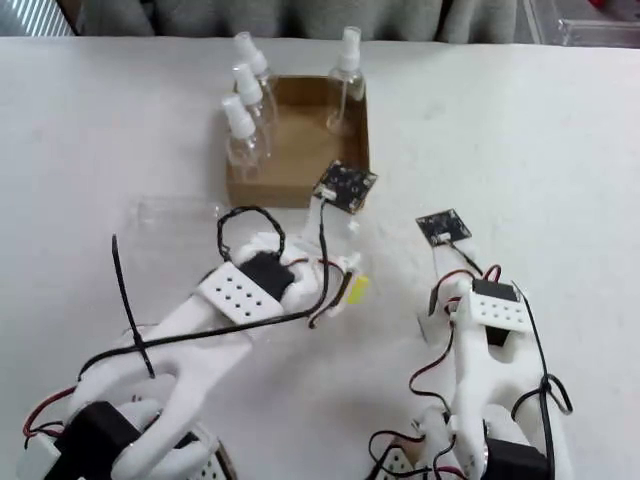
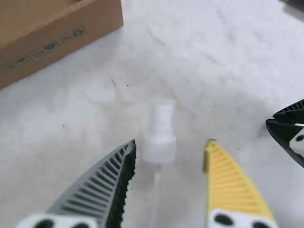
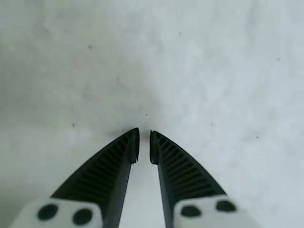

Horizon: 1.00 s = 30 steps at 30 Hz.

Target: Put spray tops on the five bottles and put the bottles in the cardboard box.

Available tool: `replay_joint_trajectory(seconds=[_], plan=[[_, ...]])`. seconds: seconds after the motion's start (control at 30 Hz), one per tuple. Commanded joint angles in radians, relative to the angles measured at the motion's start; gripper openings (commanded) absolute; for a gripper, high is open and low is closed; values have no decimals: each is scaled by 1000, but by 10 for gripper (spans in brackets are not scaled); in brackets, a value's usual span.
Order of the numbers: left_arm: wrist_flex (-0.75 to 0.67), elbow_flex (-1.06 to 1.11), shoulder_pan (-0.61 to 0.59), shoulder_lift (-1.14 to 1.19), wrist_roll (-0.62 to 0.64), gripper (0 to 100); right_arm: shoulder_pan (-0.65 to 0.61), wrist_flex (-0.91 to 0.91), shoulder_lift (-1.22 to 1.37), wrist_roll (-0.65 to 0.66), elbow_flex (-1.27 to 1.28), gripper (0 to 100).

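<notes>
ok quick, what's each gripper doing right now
left gripper: open around a spray top, not gripping it
right gripper: shut, holding nothing

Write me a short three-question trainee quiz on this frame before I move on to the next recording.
1. Count: how many bottles with spray tops on stand in the cardboard box?
2. True or false: the left pincer is shut on the loose spray top.
3. Choose: what lies below the right pincer? A) bare table B) the cardboard box C) a bottle

Key: 1. Four. 2. False: it is open, and the spray top lies on the table between its fingers. 3. A.
</notes>
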Motion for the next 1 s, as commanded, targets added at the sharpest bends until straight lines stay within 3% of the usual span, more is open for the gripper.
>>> replay_joint_trajectory(seconds=[0.0,0.1,0.37,0.53,0.63,0.7,0.83,0.97], plan=[[-14,2,-93,-58,48,325,12,-13,-15,-6,-8,17],[31,-12,-196,-59,28,324,12,-13,-15,-6,-8,17],[233,-158,-328,-58,-255,324,10,-13,-15,-6,-8,17],[381,-275,-447,-50,-582,324,10,-13,-15,-6,-8,17],[393,-278,-519,-48,-870,298,8,-13,-15,-6,-8,17],[379,-284,-568,-48,-987,238,8,-13,-15,-6,-8,17],[308,-285,-634,-47,-1043,151,8,-13,-15,-6,-8,17],[304,-288,-645,-25,-1160,233,7,-15,-15,-6,-8,17]])
